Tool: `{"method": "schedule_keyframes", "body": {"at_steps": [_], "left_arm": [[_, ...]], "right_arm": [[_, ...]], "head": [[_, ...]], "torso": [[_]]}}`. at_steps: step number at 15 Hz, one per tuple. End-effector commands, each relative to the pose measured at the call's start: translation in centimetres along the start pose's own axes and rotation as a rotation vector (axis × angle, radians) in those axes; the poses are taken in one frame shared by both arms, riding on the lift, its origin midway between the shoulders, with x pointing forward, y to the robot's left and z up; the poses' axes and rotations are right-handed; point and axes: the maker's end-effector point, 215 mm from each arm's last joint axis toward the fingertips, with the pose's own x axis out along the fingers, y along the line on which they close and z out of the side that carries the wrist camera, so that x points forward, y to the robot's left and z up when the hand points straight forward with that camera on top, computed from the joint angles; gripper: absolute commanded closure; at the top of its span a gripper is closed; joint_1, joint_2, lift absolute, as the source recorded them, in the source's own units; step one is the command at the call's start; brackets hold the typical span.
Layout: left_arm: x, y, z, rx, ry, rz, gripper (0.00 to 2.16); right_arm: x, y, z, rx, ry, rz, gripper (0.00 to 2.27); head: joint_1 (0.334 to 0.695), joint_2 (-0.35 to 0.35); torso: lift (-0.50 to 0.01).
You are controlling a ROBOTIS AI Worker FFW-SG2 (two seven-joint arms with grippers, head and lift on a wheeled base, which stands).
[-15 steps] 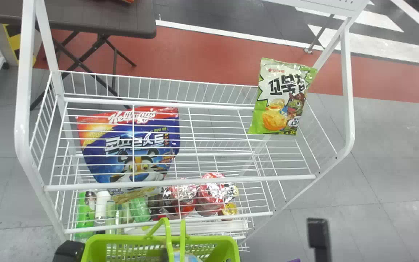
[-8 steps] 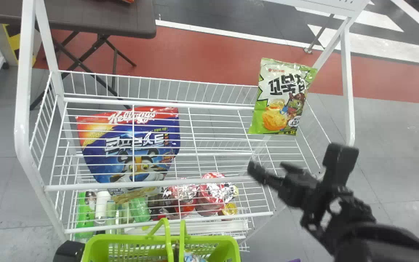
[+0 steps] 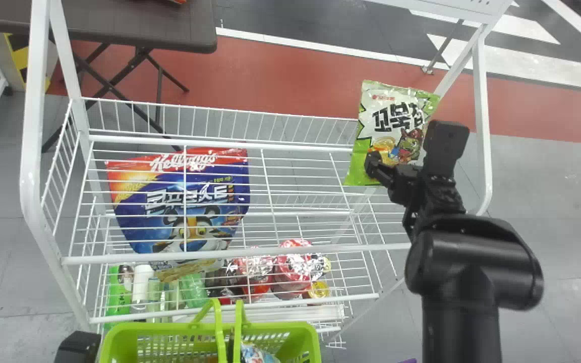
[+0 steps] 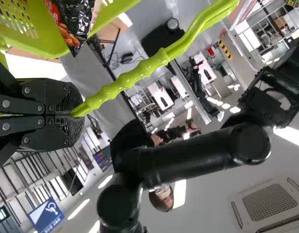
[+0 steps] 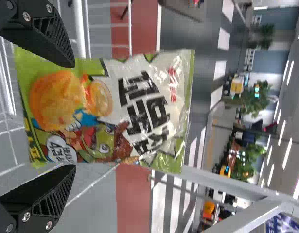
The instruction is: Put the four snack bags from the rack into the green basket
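Head view: one rack (image 3: 250,252), white wire, its front rail and right post (image 3: 481,101) standing around the work; one large blue-and-red bag (image 3: 194,201), seen through the wires at the left; beneath, green bottles (image 3: 119,297) and red-wrapped cups (image 3: 293,272); beyond, one brown table (image 3: 139,25). At the bottom edge, one green basket (image 3: 144,330), handles (image 3: 220,333) raised, a blue-and-white bag (image 3: 259,356) inside; just beside it, a black part of the left arm (image 3: 76,348). One snack bag (image 3: 371,131), green and white, stands tilted at the rack's right end; the right gripper (image 3: 393,166) is in front of its lower part. Left wrist view: left gripper (image 4: 74,112), closed on the basket's green handle; in the basket, one red-and-black bag (image 4: 74,22), crinkled, with a fried-food picture. Right wrist view: right gripper (image 5: 71,119), fingers wide apart, one overlapping the snack bag's edge; contact cannot be told, and the bag is not clamped. The bag is full, glossy and creased: bold black lettering on white, orange chips, a green cartoon creature, green ends. Behind it, a red floor band (image 5: 134,194) and white stripes (image 5: 219,68).
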Motion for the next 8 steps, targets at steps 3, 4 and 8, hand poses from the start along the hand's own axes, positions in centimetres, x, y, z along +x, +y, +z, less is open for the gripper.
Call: {"method": "schedule_keyframes", "body": {"at_steps": [3, 4, 8], "left_arm": [[-0.2, 0.6, 0.1, -0.009, -0.009, 0.008, 2.13], [-0.1, 0.7, 0.2, -0.011, -0.01, 0.006, 2.13], [0.1, 1.1, 0.5, -0.021, -0.003, 0.012, 2.13]], "right_arm": [[3.6, -0.4, -1.6, 0.015, 0.069, -0.004, 0.1], [4.0, -0.6, -1.9, 0.013, 0.078, 0.003, 0.15], [4.4, 0.2, -4.1, 0.024, 0.153, 0.073, 1.91]], "head": [[0.695, -0.35], [0.695, -0.35], [0.695, -0.35]], "torso": [[-0.006], [-0.006], [-0.006]]}}
